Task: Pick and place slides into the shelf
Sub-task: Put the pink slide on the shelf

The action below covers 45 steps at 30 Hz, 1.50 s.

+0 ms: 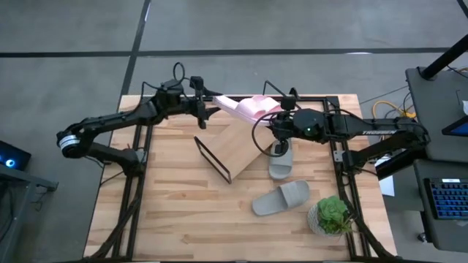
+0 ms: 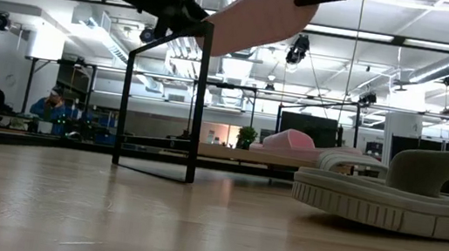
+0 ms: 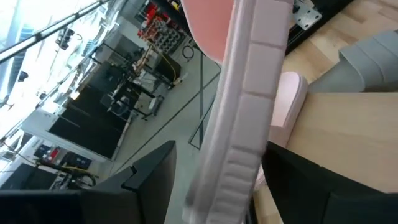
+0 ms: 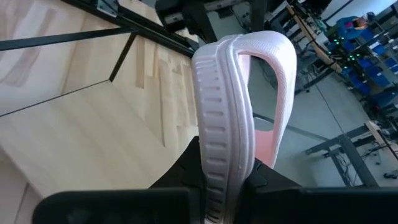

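One pale pink slide [image 1: 232,106] is up in the air over the far side of the table, turned on its edge, above the slanted wooden shelf [image 1: 234,146]. In the low view this slide [image 2: 262,16] hangs high above the shelf's black wire frame [image 2: 200,96]. My left gripper [image 1: 210,108] is part open around its left end and my right gripper [image 1: 276,126] is shut on its right end. The second pink slide [image 2: 293,141] lies on its sole on the table behind the shelf. Two grey slides [image 1: 281,162] [image 1: 281,199] lie on the table to the shelf's right. My left gripper [image 3: 224,186] has the pink slide's sole [image 3: 233,155] on edge between its two fingers, coming level from the table's left. The slide is lifted clear and runs away from the fingers along their line. My right gripper [image 4: 224,199] pinches the sole's ribbed edge [image 4: 221,155] at the slide's other end between its two fingers, coming from the table's right. The strap [image 4: 283,81] arches out at the far part of the slide. The slide is lifted clear.
A potted plant [image 1: 333,215] stands at the near right corner. The shelf board [image 4: 74,118] lies just below the held slide. A black frame rail runs along the table's far edge [image 1: 322,97]. Bare tabletop shows left of and in front of the shelf.
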### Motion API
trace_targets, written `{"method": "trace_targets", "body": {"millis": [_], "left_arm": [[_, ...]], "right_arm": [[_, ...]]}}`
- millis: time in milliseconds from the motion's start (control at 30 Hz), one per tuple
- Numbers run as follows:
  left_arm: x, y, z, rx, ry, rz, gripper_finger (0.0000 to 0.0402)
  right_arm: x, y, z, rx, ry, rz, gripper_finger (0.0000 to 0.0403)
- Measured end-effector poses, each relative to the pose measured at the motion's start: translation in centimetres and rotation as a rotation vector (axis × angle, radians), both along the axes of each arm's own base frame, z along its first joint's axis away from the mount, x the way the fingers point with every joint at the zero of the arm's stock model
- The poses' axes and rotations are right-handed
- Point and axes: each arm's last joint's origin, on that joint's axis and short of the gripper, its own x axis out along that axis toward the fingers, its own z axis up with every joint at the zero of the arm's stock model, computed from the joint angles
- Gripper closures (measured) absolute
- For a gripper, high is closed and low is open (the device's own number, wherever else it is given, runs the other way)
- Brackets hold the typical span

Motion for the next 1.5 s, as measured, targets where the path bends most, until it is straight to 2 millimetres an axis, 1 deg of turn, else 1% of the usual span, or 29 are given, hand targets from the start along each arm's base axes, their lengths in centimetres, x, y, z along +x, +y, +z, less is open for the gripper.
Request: {"method": "trace_targets", "body": {"millis": [133, 200, 300, 400, 567, 633, 733, 867, 1000, 1067, 1133, 1267, 1367, 1500], "left_arm": [[1.1, 0.2, 0.0, -0.001, 0.007, 0.001, 0.0183], [1.6, 0.2, -0.1, 0.001, 0.016, 0.028, 0.0183], [2.0, 0.3, 0.2, 0.005, 0.024, 0.067, 0.0198], [2.3, 0.3, 0.0, 0.002, 0.044, 0.087, 0.0240], [2.4, 0.2, -0.5, -0.012, 0.080, 0.089, 0.0354], [2.4, 0.2, -0.5, -0.012, 0.084, 0.104, 0.0358], [2.1, 0.2, -0.2, -0.007, 0.074, 0.155, 0.0358], [1.4, 0.1, 0.3, 0.004, 0.064, 0.298, 0.0358], [1.2, 0.1, 0.2, 0.017, 0.070, 0.487, 0.0358], [1.1, 0.1, 0.3, 0.038, 0.071, 0.574, 0.0358], [1.4, -0.1, 0.0, 0.054, 0.088, 0.649, 0.0358], [2.2, -0.5, -0.9, 0.083, 0.142, 0.691, 0.0358], [2.7, -0.7, -1.2, 0.090, 0.145, 0.708, 0.0358], [3.3, -0.9, -1.6, 0.131, 0.170, 0.778, 0.0358]], "right_arm": [[0.0, 0.0, 0.0, -0.005, 0.002, 0.000, 0.0379], [0.0, 0.0, 0.0, -0.012, 0.006, 0.001, 0.0379], [0.0, 0.0, 0.0, -0.015, 0.007, 0.001, 0.0379], [0.0, 0.0, 0.0, -0.020, 0.010, -0.001, 0.0379], [0.0, -0.1, 0.0, -0.027, 0.010, -0.007, 0.0379], [0.0, -0.1, 0.0, -0.023, 0.008, -0.008, 0.0371], [0.0, -0.1, 0.2, -0.012, -0.008, -0.016, 0.0342], [-0.1, -0.3, 0.4, -0.046, -0.014, -0.093, 0.0303], [-0.3, -0.4, 0.4, -0.094, -0.008, -0.167, 0.0279], [-0.3, -0.4, 0.5, -0.106, -0.007, -0.166, 0.0271], [-0.1, -0.5, 0.8, -0.109, -0.040, -0.168, 0.0267], [0.6, -0.5, 1.4, -0.097, -0.136, -0.179, 0.0265], [0.9, -0.5, 1.1, -0.153, -0.099, -0.159, 0.0264], [1.6, -0.6, 0.5, -0.267, -0.005, -0.120, 0.0264]]}}
